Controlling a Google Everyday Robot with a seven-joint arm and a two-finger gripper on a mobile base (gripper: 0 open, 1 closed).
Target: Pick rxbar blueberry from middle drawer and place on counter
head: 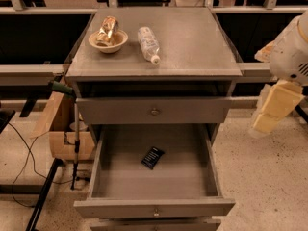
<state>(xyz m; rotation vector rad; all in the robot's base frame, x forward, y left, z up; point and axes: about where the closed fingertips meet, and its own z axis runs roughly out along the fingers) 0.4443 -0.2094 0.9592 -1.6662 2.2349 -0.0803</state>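
Speckled floor point(269, 177), cardboard box point(65, 144)

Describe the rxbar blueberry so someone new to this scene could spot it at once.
The claw hangs right of the grey cabinet. Its middle drawer is pulled out; the rxbar blueberry lies alone inside, flat and near-black, unlike the clear bottle and shiny wrapper on the counter.

You're facing a lab-like test space: speckled floor point(269, 177), loose cables point(21, 153) left of the grey table point(192, 42), metal rails point(29, 71) behind it, your pincer point(272, 112) to its right.
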